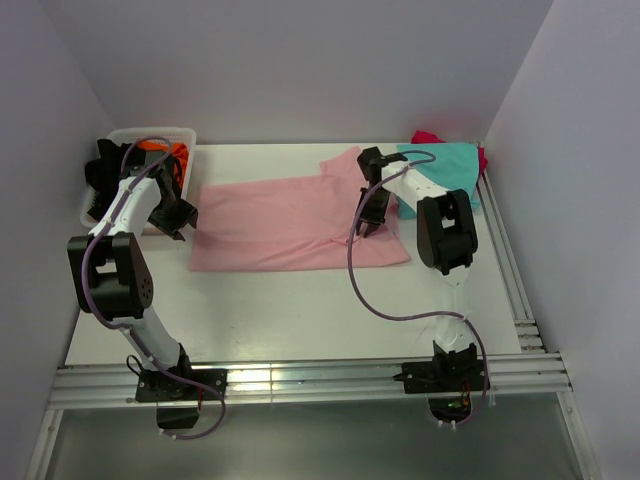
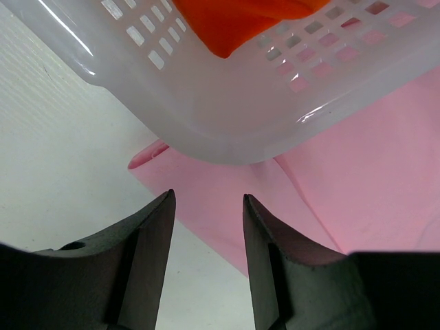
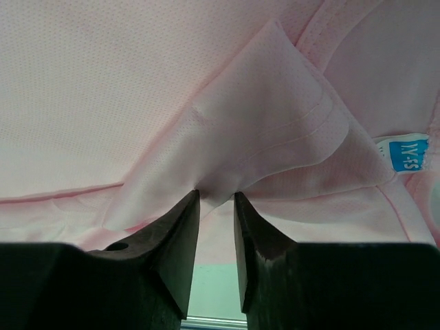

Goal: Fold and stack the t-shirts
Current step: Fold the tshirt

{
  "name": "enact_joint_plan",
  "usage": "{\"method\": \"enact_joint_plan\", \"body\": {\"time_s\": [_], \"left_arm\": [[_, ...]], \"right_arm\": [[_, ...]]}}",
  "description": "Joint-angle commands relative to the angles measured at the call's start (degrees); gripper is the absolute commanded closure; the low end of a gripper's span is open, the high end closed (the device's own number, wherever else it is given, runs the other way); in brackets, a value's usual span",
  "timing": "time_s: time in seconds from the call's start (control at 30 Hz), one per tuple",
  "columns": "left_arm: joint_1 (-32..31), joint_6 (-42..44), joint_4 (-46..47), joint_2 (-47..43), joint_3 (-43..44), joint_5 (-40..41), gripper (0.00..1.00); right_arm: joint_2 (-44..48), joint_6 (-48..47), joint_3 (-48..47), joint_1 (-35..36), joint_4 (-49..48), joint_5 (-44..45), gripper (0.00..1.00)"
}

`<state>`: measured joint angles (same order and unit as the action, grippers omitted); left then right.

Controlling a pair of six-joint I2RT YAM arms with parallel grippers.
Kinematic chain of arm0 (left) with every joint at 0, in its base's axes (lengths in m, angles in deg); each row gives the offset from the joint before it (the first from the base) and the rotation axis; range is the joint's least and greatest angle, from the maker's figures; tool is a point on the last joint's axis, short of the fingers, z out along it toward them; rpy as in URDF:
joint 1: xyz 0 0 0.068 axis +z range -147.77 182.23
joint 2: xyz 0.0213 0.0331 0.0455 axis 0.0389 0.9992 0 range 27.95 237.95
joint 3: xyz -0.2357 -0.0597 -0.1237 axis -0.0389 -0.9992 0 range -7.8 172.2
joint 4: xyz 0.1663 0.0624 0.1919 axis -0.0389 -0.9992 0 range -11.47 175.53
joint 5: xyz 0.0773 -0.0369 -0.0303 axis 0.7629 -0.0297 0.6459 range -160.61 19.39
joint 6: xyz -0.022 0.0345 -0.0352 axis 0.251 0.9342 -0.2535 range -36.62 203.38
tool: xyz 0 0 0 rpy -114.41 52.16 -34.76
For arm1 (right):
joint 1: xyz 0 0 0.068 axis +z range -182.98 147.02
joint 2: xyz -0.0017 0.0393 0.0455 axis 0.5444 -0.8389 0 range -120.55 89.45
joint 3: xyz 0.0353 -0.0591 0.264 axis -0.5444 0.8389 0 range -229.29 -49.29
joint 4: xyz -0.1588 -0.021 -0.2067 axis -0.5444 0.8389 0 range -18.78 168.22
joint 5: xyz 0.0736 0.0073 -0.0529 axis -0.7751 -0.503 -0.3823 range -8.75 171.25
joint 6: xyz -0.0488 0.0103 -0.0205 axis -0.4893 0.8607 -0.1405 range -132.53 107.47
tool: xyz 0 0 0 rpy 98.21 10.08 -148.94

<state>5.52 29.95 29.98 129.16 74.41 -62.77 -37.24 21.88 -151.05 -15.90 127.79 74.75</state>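
Pink shirt [image 1: 290, 220] — spread flat mid-surface [image 1: 300, 310], left edge by basket [image 1: 128, 135]. Right hand [image 3: 216, 196]: nearly closed, pinching a tented fold near the collar. Left hand [image 2: 208, 199]: half open, empty, above the hem corner. Risks — thin pinch may slip on lifting; a one-sided pull would skew the fold; left hand could knock the basket

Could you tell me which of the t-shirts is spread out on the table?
The light pink t-shirt, in the middle. The teal t-shirt lies folded at the far right, and the orange t-shirt sits in the white basket.
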Motion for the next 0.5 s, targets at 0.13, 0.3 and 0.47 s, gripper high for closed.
{"method": "enact_joint_plan", "body": {"time_s": [0.13, 0.3, 0.47], "left_arm": [[-0.13, 0.08, 0.18, 0.48, 1.46, 0.69, 0.5], [-0.12, -0.01, 0.27, 0.66, 1.54, 0.6, 0.51], [-0.13, -0.1, 0.44, 0.83, 1.54, 0.6, 0.51]], "right_arm": [[0.31, -0.75, 0.15, -0.65, -0.33, 0.61, 0.83], [0.22, -0.93, -0.72, -0.73, 0.29, 0.61, 0.9], [0.22, -1.02, -3.0, -0.91, 1.25, 0.44, 0.92]]}}
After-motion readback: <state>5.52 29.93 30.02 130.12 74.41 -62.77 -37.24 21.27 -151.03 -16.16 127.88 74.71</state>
